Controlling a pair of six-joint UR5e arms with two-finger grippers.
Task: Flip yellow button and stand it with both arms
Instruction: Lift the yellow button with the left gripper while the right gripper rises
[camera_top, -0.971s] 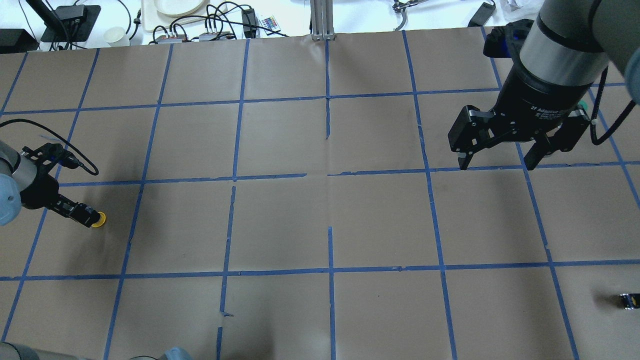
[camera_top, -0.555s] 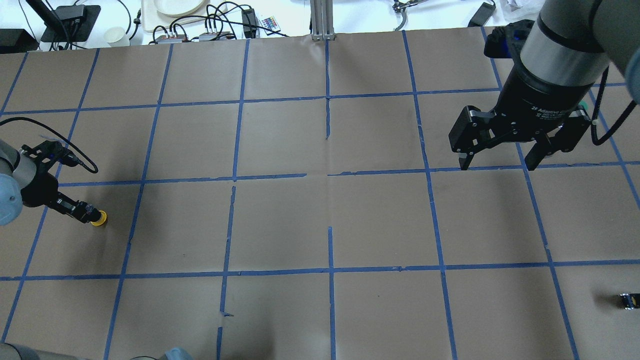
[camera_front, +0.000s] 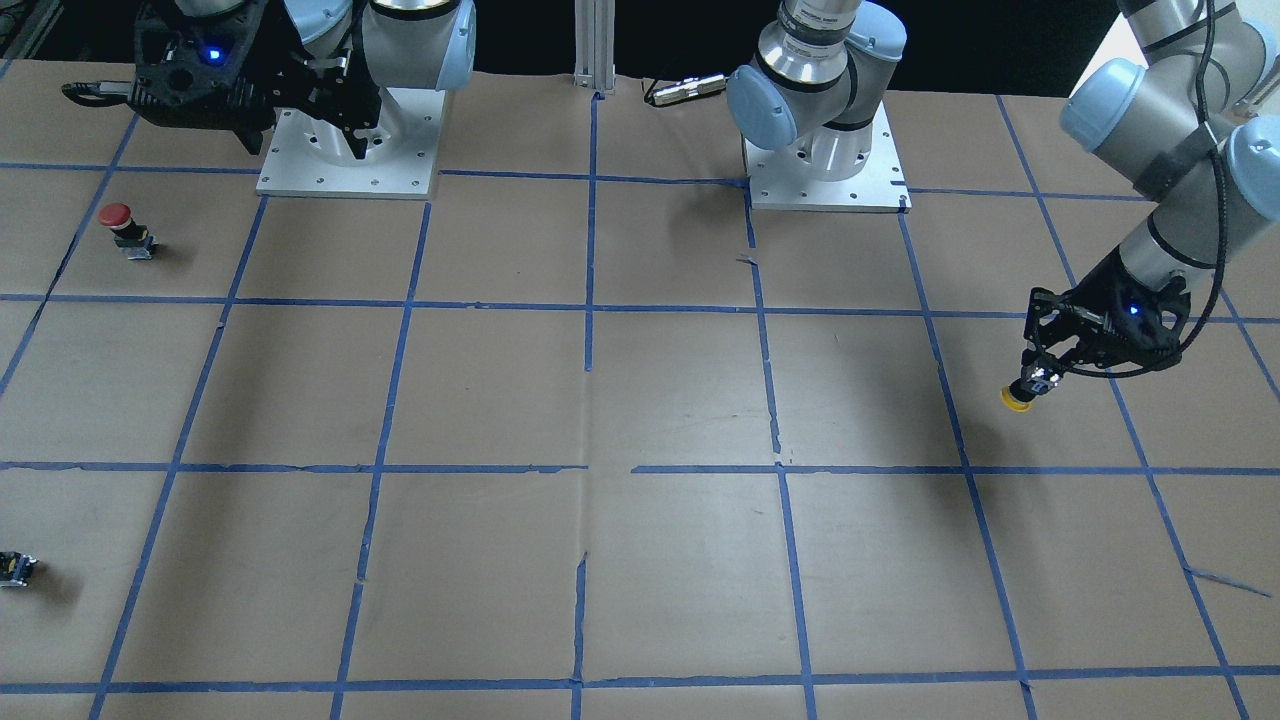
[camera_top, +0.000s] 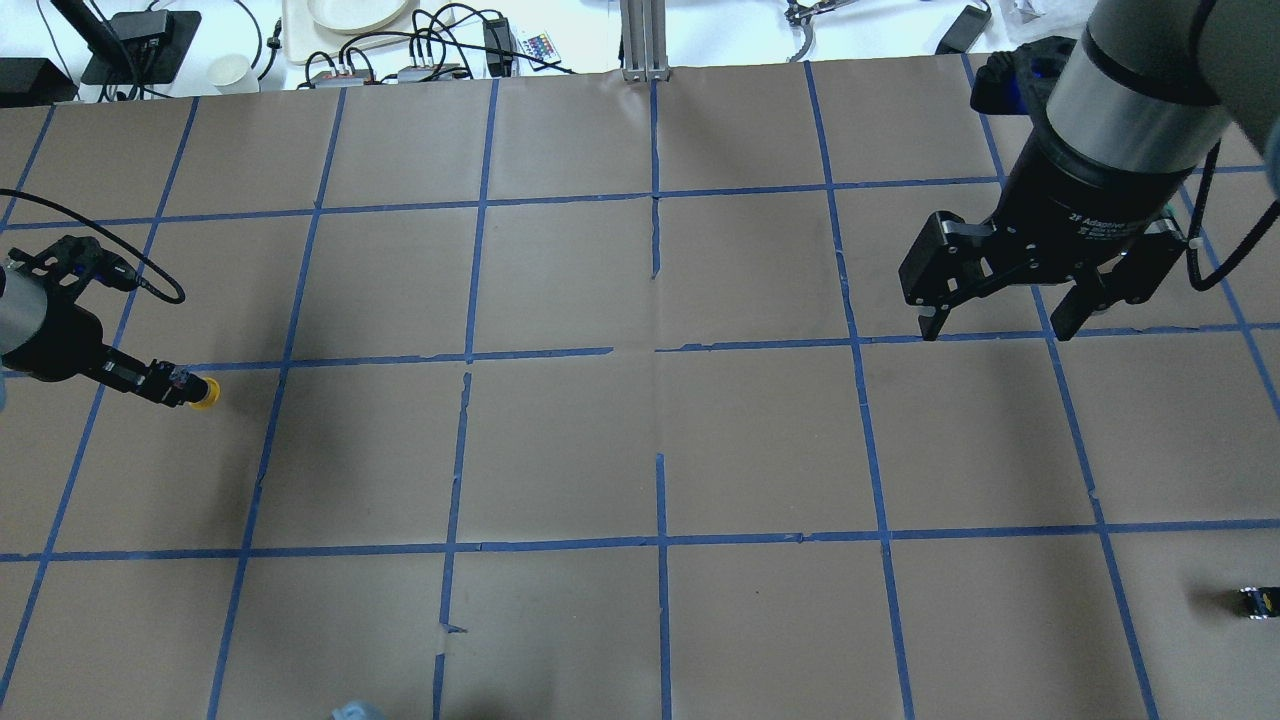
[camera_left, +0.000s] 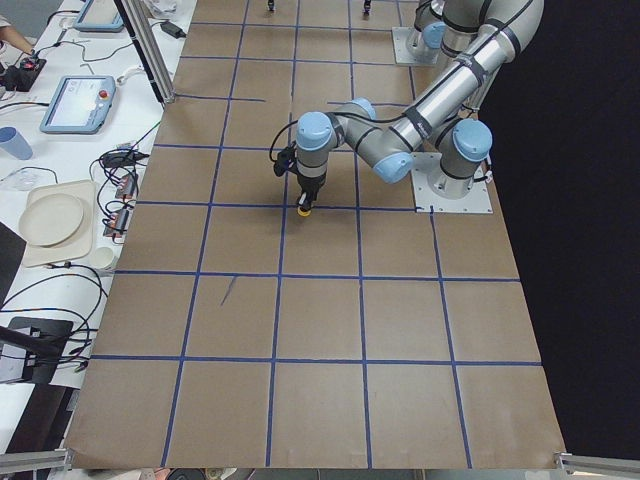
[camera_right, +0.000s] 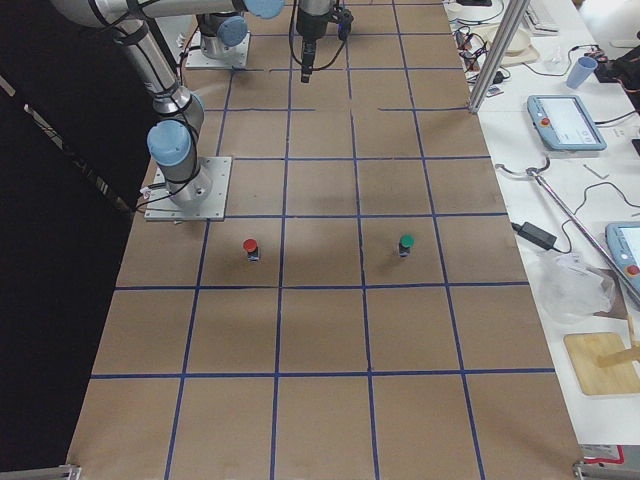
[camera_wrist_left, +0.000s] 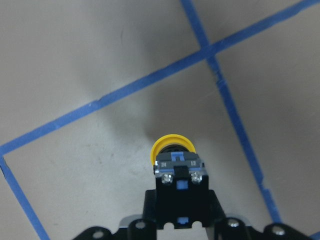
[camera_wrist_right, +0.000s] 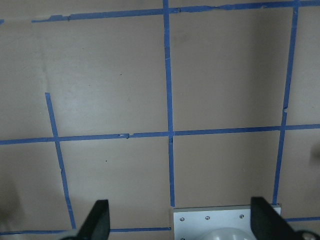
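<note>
The yellow button (camera_top: 205, 393) is held in my left gripper (camera_top: 180, 388) at the table's far left. The fingers are shut on its black body (camera_wrist_left: 179, 169). The yellow cap (camera_wrist_left: 172, 148) points away from the wrist, down toward the paper, a little above the table. It also shows in the front view (camera_front: 1017, 398) and the left side view (camera_left: 303, 211). My right gripper (camera_top: 997, 330) hangs open and empty high over the right side of the table, far from the button. Its fingertips (camera_wrist_right: 97, 221) frame paper and part of an arm's white base plate in the right wrist view.
A red-capped button (camera_front: 118, 225) stands near the right arm's base plate (camera_front: 345, 160). A green-capped button (camera_right: 405, 243) stands well away from it, toward the table's far side. The red-capped button's black body shows at the far right edge of the top view. Brown paper with a blue tape grid covers the table (camera_top: 660, 430).
My left gripper has carried the yellow button toward the table's far side and raised it off the paper. The right gripper has barely moved and stays open.
</note>
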